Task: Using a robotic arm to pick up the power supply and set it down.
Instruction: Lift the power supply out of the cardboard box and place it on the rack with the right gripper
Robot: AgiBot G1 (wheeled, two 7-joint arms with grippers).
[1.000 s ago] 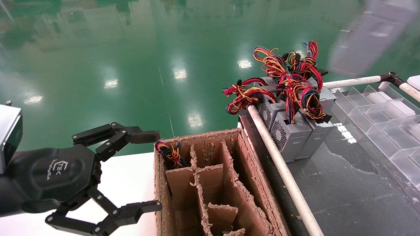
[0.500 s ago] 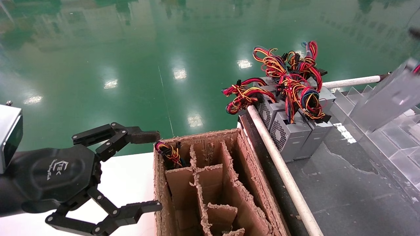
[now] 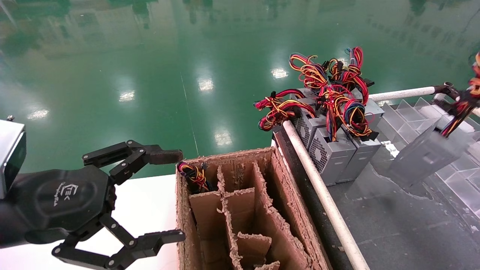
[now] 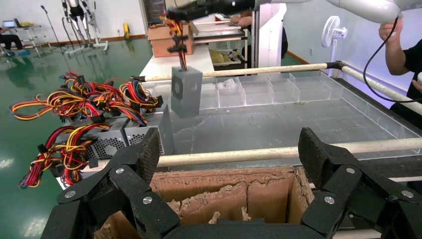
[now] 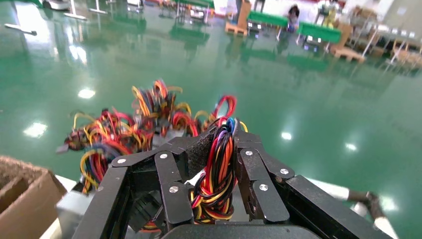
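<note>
A dark work table (image 3: pixel 393 217) edged by white rails carries a cluster of grey power units (image 3: pixel 333 150) with tangled wires, beside a torn, partitioned cardboard box (image 3: pixel 240 210). Above the table's far side hangs the power supply (image 3: pixel 425 153), tilted and apparently clear of the surface, dangling by its coloured wire bundle (image 5: pixel 219 174). The right gripper (image 5: pixel 215 164) pinches that bundle between its black fingers (image 5: pixel 201 152). The left gripper (image 3: pixel 165 197) hovers near the box's left wall, fingers spread wide, holding nothing.
</note>
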